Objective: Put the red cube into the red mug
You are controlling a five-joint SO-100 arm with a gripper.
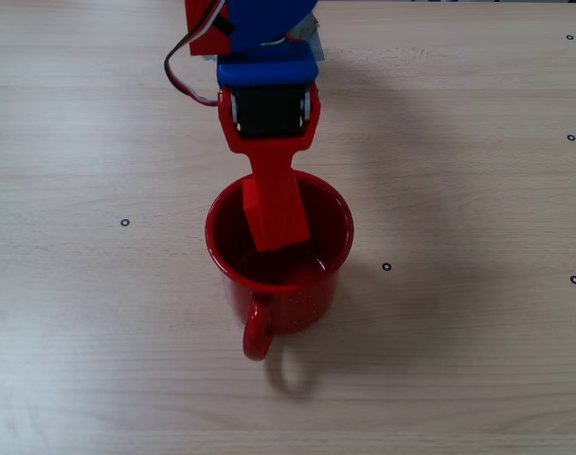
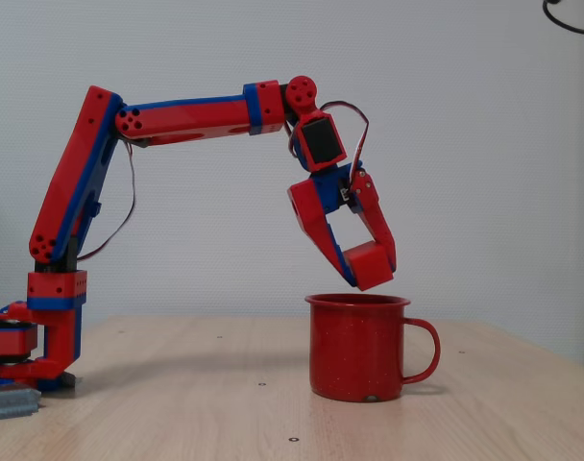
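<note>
The red mug (image 1: 293, 301) stands upright on the wooden table, its handle toward the camera in a fixed view and to the right in the other (image 2: 355, 348). My red-and-blue gripper (image 2: 367, 279) hangs just above the mug's mouth, fingers pointing down. It is shut on the red cube (image 2: 372, 263), a small block held between the fingertips a little above the rim. From above, my gripper (image 1: 280, 239) sits over the mug's opening, and the long red finger covers most of the cube.
The arm's base (image 2: 37, 336) stands at the far left of the table. Small black dot marks (image 1: 387, 266) are scattered on the light wood table (image 1: 459, 190). A white wall rises behind.
</note>
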